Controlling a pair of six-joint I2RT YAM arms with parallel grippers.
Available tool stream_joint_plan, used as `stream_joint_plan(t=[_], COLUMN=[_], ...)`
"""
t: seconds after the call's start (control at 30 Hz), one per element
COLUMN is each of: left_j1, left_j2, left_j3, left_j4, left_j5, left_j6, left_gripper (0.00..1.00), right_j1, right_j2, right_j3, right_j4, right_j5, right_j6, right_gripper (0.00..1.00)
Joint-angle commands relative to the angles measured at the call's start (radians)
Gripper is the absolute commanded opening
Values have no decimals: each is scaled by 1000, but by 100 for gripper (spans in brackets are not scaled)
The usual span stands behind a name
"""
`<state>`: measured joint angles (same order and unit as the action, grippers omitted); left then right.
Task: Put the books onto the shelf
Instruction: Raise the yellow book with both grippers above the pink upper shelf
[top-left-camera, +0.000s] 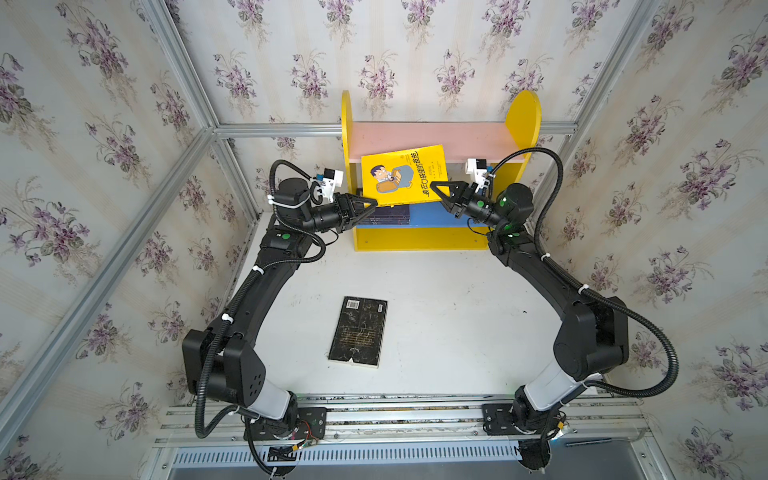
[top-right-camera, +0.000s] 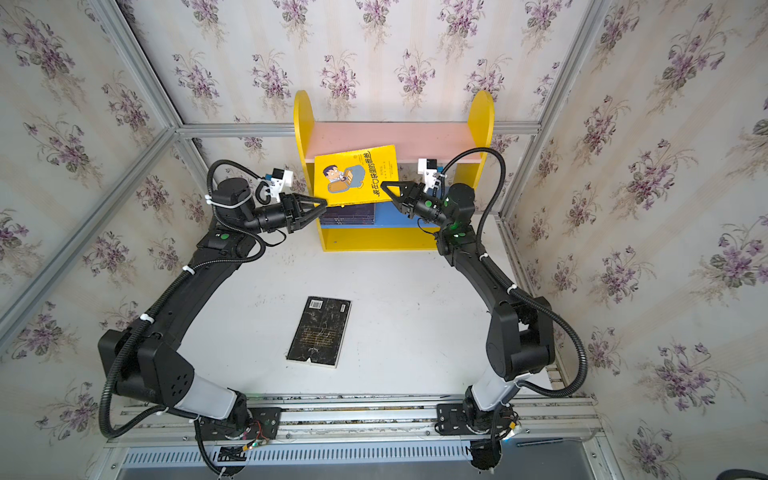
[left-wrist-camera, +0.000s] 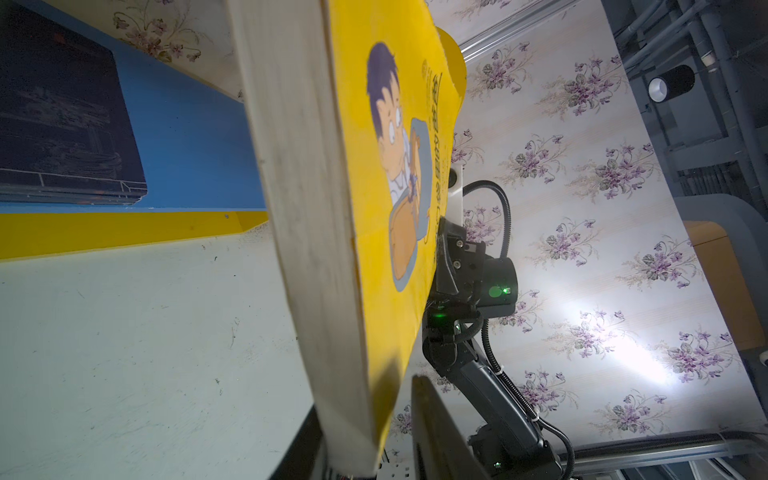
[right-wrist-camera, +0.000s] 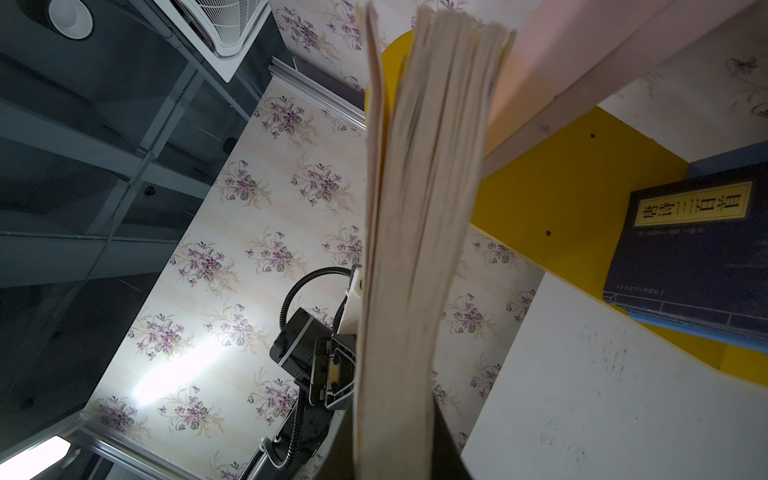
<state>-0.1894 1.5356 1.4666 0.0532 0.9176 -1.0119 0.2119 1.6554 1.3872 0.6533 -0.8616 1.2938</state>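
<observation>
Desk (top-left-camera: 436, 324): white and scuffed, spread below both pincers.

Shelf (top-left-camera: 524, 112): stands just behind the pincers. Its pink upper board (top-left-camera: 415, 137) lies beyond them, and its blue lower board (top-left-camera: 440, 216) lies beneath the gap between them.

Black book (top-left-camera: 359, 332): flat on the desk, well apart from both pincers, on the near side between the two arms.

Yellow book (top-left-camera: 401, 174): off the desk, cover up and tilted, spanning from one pincer to the other. In both top views it overlaps the pink board's front edge.

Navy books (top-left-camera: 390, 216): stacked flat on the blue board, just under the left pincer's tip.

Left pincer (top-left-camera: 374, 203): jaws narrow, closing around the yellow book's near-left corner. The left wrist view shows a finger (left-wrist-camera: 432, 424) beside its page edge.

Right pincer (top-left-camera: 434, 185): clamped tight on the yellow book's title-side edge.
</observation>
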Motion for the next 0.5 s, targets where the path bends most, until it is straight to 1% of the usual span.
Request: stream_joint_plan(t=[0.0, 0.07, 0.13, 0.27, 0.37, 0.47], left_j1=[1, 1, 1, 2, 2, 5], left_j2=[8, 22, 35, 40, 51, 57], left_j3=[28, 45, 59, 45, 50, 65], left_j4=[31, 30, 33, 46, 59, 59], left_j5=[19, 33, 45, 27, 45, 49], left_j6=[28, 32, 37, 36, 29, 29], left_gripper=[25, 21, 19, 16, 13, 10], right_j1=[0, 0, 0, 0, -2, -1], right_j2=[4, 6, 7, 16, 24, 33], right_j3=[22, 17, 14, 25, 27, 29], right_j4=[86, 90, 80, 58, 53, 54], right_j5=[-26, -31, -31, -43, -44, -42], right_j6=[9, 8, 6, 1, -1, 1], right_gripper=[5, 5, 5, 5, 5, 7])
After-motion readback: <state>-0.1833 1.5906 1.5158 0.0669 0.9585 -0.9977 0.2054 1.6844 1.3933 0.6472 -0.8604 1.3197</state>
